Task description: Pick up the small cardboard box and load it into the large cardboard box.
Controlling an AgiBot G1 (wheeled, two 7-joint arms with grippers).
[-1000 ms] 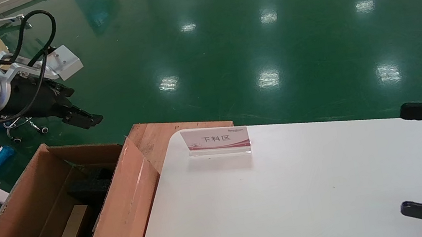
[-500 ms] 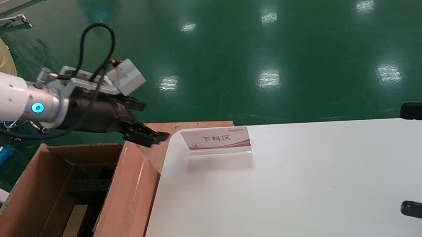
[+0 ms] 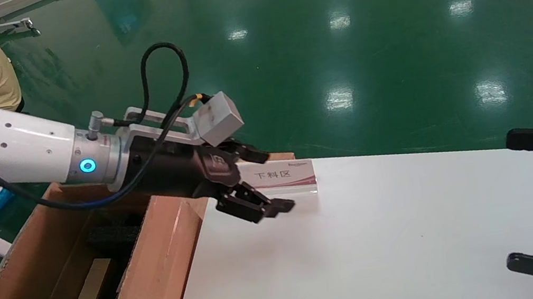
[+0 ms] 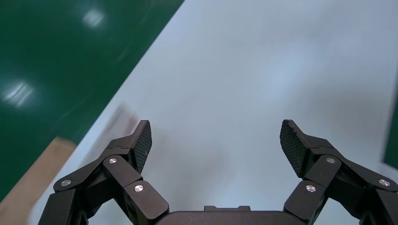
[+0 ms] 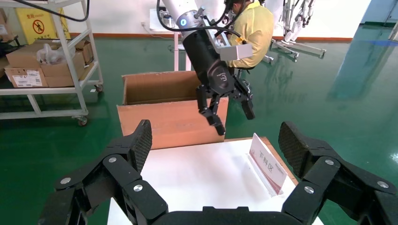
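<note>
1. Standing open at the far left, the large cardboard box (image 3: 152,274) has its flaps up and black foam blocks (image 3: 114,236) inside; its right flap sits just beside the white tabletop (image 3: 392,236).
2. Down between those blocks lies a tan strip (image 3: 87,296), likely the paler edge of the small cardboard box, though I cannot tell for sure.
3. Reaching over the large box's far corner, the left gripper (image 3: 264,184) hangs above the tabletop's far-left corner, its fingers (image 4: 143,143) spread apart and holding nothing.
4. Just behind that gripper stands the sign card (image 3: 284,176) with Chinese characters, upright on the tabletop.
5. At the far right edge, the right gripper (image 5: 216,140) sits parked over the tabletop, its fingers wide apart and bare.
</note>
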